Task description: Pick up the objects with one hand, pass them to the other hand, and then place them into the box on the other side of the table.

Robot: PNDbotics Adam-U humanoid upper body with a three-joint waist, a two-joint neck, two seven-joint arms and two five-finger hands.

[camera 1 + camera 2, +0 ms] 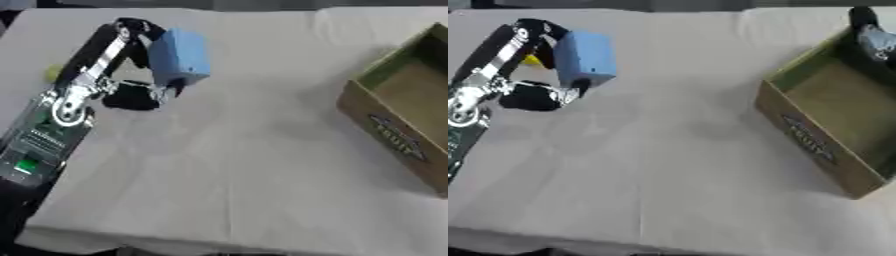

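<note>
The left hand (144, 60) is up off the desk (236, 165), its fingers and thumb curled round a light blue block (181, 56), which is carried clear of the cloth-covered surface, well to the left of the cardboard box (815, 135). The left arm (74, 100) runs in from the lower left, black with silver joints. A small yellow-green object (53, 73) lies on the desk beside that arm, farther from the box than the block; its shape cannot be made out. The box sits open at the right side of the desk, with printed lettering on its near wall. A dark hand (871, 31) shows just past the box's far corner in the right eye view; whether its fingers are curled or straight cannot be told.
</note>
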